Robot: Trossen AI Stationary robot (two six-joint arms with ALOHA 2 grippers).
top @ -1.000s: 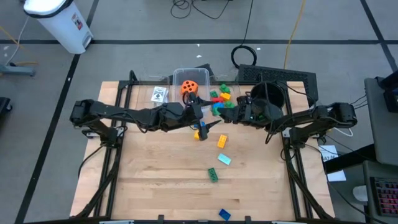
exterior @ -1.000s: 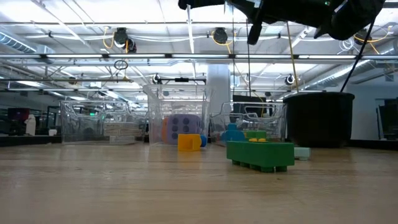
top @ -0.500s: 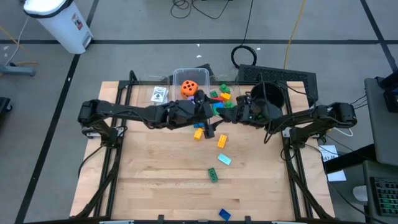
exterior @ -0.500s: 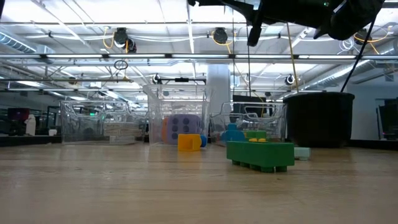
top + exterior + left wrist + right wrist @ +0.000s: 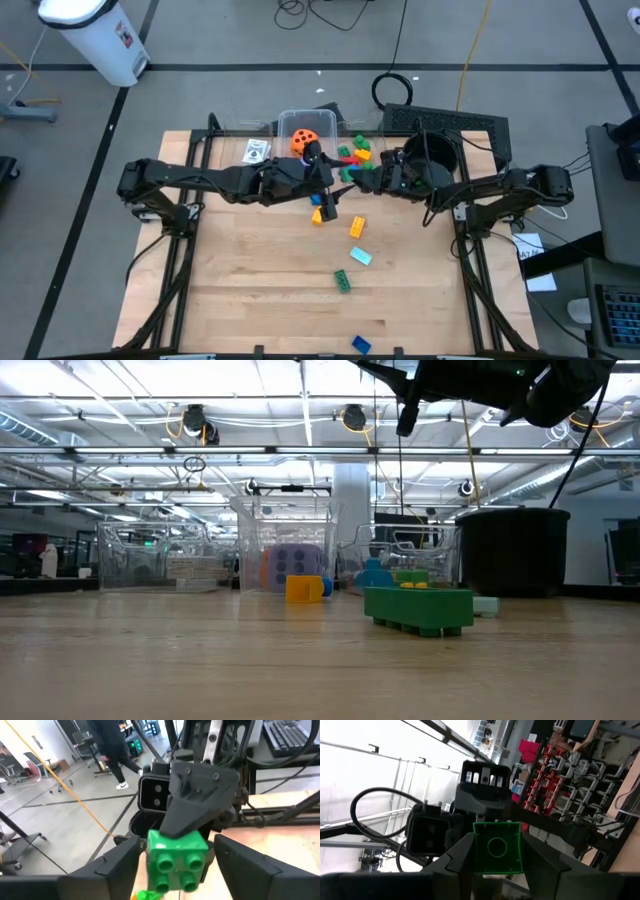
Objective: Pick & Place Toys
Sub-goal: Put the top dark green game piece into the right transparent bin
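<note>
- Contact between the two arms was seen above the far middle of the desk (image 5: 250, 300), just in front of the clear bins, where the left pincer (image 5: 328, 186) and the right pincer (image 5: 364, 180) were brought tip to tip.
- A small green brick (image 5: 177, 857) was gripped in the right pincer (image 5: 497, 856), whose fingers (image 5: 457, 855) were closed against its two sides; the hollow underside of the brick (image 5: 497, 847) was turned toward that arm's wrist camera.
- The left pincer (image 5: 176, 860) was held parted, its fingers (image 5: 117, 867) set either side of the same brick with slim gaps showing, so the brick was not clamped by it.
- The held brick was kept clear of the desk, its studs facing the left wrist camera.
- An orange die (image 5: 305, 140) was seen lying in the middle clear bin (image 5: 285, 122), and a purple die (image 5: 297, 567) was seen behind the bin wall in the low view.
- A white card (image 5: 256, 151) was left in the bin to the left, and green and red bricks (image 5: 350, 152) were gathered in the bin to the right.
- A black pot (image 5: 432, 152) was placed at the far right corner.
- Loose on the desk were found a yellow-and-blue piece (image 5: 318, 214), a yellow brick (image 5: 357, 228), a pale blue brick (image 5: 360, 257), a long green brick (image 5: 342, 281) and, well apart near the front edge, a blue brick (image 5: 361, 345).
- A person (image 5: 107, 745) was caught in the room beyond, in the left wrist view.
</note>
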